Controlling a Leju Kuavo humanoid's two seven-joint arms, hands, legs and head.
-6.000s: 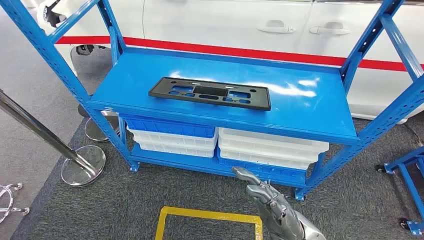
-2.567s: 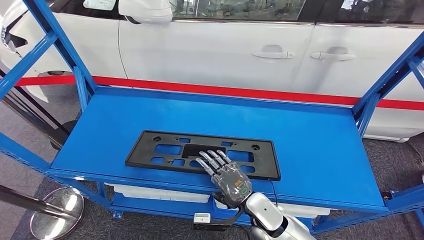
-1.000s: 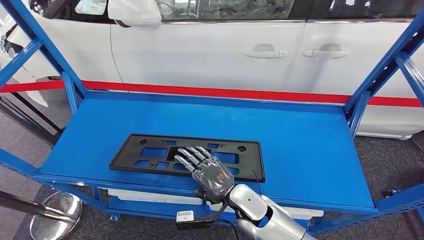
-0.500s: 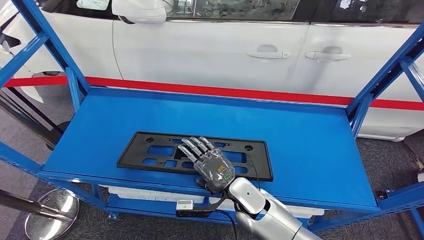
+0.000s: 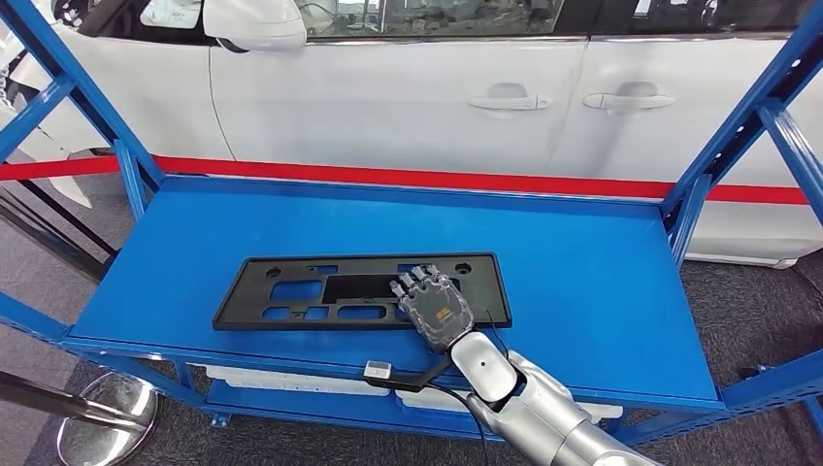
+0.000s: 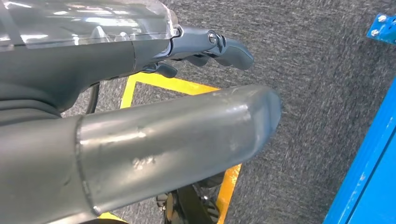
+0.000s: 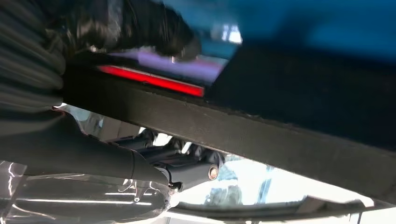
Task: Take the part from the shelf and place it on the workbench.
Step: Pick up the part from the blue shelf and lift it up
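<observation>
Head view. Blue steel shelf (image 5: pixel 602 282), top deck, with blue uprights at both sides. Black plastic plate-holder part (image 5: pixel 330 289), long and flat with rectangular cut-outs, lies flat on the deck toward the near edge, left of centre. Right hand (image 5: pixel 433 307) lies on the right end of the part, back upward, fingers (image 5: pixel 419 283) curled down through or over one of its openings; the near edge of the part sits just under the palm. The hand appears to clasp the part, and the part looks flat on the deck. Silver forearm (image 5: pixel 529 413) comes in from the near right. A small grey wrist camera on a black bracket juts out from the wrist, before the shelf's front lip. White car (image 5: pixel 408 87) with a red stripe stands behind the shelf. Chrome stanchion base (image 5: pixel 97 422) on grey carpet, near left.

Left wrist view. Left hand (image 6: pixel 205 49) hangs over grey carpet, fingers loosely bent, holding nothing. Yellow floor marking (image 6: pixel 182 86) beneath; blue shelf edge close by.

Right wrist view. Blurred. Dark bar of the part (image 7: pixel 261 135) crosses close before the camera, with dark fingers wrapped over it and blue deck beyond.
</observation>
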